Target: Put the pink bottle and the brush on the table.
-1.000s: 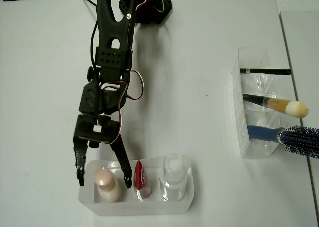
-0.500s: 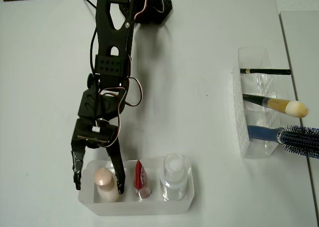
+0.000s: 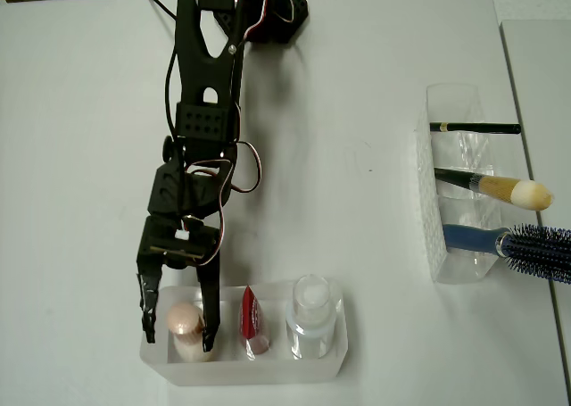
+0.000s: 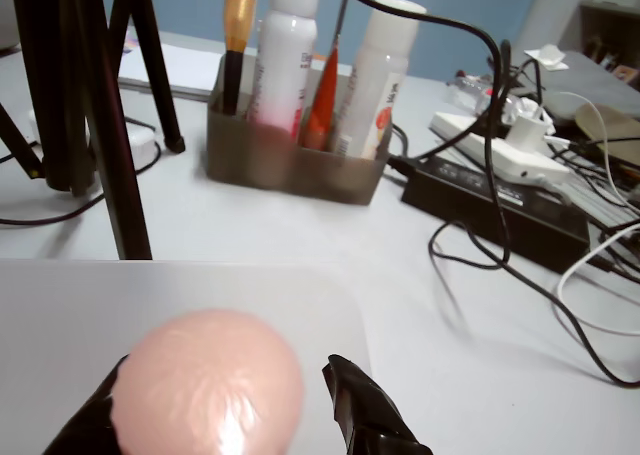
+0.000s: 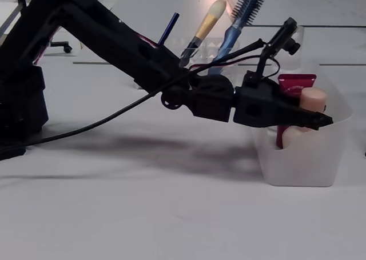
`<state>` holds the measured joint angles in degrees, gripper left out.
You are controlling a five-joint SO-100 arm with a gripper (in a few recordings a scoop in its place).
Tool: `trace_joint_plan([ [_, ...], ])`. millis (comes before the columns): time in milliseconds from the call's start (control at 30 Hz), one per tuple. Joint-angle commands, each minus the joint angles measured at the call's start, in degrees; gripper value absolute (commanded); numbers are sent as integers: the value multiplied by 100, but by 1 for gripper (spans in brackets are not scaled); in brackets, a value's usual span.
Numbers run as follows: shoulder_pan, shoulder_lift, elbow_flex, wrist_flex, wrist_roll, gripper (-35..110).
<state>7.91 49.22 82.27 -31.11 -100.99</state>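
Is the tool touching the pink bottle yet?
Cannot tell. In the overhead view the tool straddles the pink bottle, jaws open; no view shows contact or gap plainly.

one pink bottle (image 3: 184,320), one brush (image 3: 500,188), one red tube (image 3: 251,316), one clear bottle (image 3: 311,306), one hairbrush (image 3: 522,244), perhaps one pencil (image 3: 475,128)

The pink bottle (image 4: 208,383) is seen rounded and close at the bottom edge, flanked by the black fingers (image 4: 368,415) of the gripper (image 4: 225,415), spread apart either side.
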Motion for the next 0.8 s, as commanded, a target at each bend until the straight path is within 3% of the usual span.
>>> trace_joint_plan([
  [0,-26,114,-220,-132,-44,24],
  [767,-26,-9,-272,-290,-26,0],
])
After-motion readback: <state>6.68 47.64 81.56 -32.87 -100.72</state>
